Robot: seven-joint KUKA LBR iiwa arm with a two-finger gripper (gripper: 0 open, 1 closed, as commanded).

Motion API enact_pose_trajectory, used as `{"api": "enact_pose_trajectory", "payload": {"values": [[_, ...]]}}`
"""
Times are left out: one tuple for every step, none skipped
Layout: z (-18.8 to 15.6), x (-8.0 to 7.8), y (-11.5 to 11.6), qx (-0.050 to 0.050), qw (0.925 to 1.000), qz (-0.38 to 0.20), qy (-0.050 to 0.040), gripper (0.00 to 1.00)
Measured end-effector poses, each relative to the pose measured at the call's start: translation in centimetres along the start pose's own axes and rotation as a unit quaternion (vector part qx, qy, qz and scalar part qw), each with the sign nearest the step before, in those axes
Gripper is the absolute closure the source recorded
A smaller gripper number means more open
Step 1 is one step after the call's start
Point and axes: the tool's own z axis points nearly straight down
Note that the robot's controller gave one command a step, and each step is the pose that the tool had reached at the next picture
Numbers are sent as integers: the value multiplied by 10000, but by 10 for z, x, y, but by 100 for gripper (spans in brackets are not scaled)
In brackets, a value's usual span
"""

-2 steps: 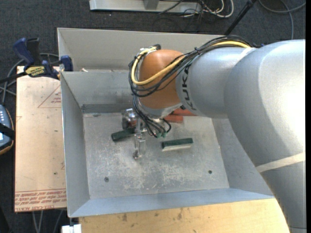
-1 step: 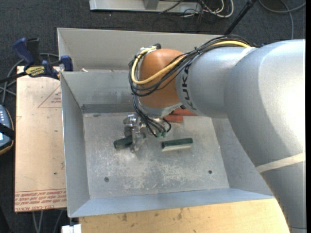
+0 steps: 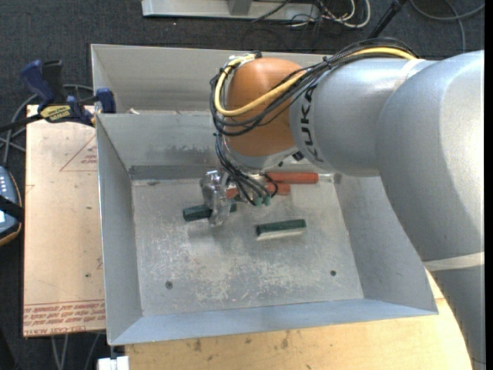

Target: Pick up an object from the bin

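Note:
My gripper [image 3: 218, 206] hangs low over the middle of the bin floor, its metal fingers pointing down. A dark green bar [image 3: 196, 213] lies just to its left, with its right end at or under the fingertips. Whether the fingers close on it I cannot tell. A second dark green block with a pale lower edge [image 3: 281, 228] lies to the right of the gripper, apart from it. Behind the gripper, a red-orange stick [image 3: 296, 179] rests near the back of the floor, partly hidden by the wrist cables.
The arm and its orange wrist cover reach in from the right and hide the bin's back right part. The bin's sloped walls rise on all sides around the flat floor.

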Motion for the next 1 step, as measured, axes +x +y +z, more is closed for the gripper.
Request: {"api": "enact_pose_trajectory", "payload": {"values": [[-43, -2, 0, 2, 10000, 10, -2, 100]]}}
